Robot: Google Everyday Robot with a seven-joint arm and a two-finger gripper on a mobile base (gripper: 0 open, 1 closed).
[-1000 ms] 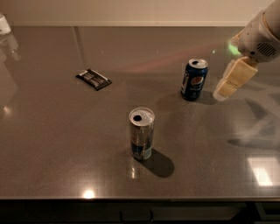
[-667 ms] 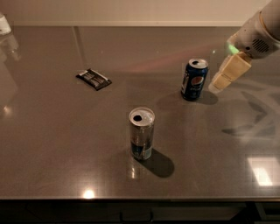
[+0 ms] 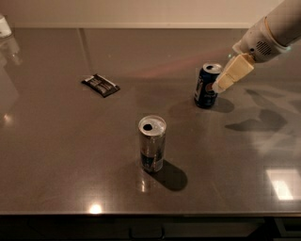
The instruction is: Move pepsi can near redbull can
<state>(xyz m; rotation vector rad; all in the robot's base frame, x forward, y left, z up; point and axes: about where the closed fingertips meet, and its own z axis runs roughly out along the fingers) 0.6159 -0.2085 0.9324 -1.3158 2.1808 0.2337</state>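
Gripper (image 3: 225, 81) sits at the right side of the pepsi can (image 3: 205, 89); it is open and empty. Redbull can (image 3: 152, 143) stands well apart, nearer the table's (image 3: 56, 188) front edge. Both 2 cans upright.

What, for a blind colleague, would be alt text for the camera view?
The gripper, at upper right, is close beside the upright pepsi can on a grey table. The redbull can stands apart, nearer the front; a dark packet lies left.

Seeming office kitchen or lab: dark polished counter (image 3: 70, 164) meeting pale wall (image 3: 141, 12); gripper (image 3: 220, 86) hovering just beside pepsi can (image 3: 205, 90).
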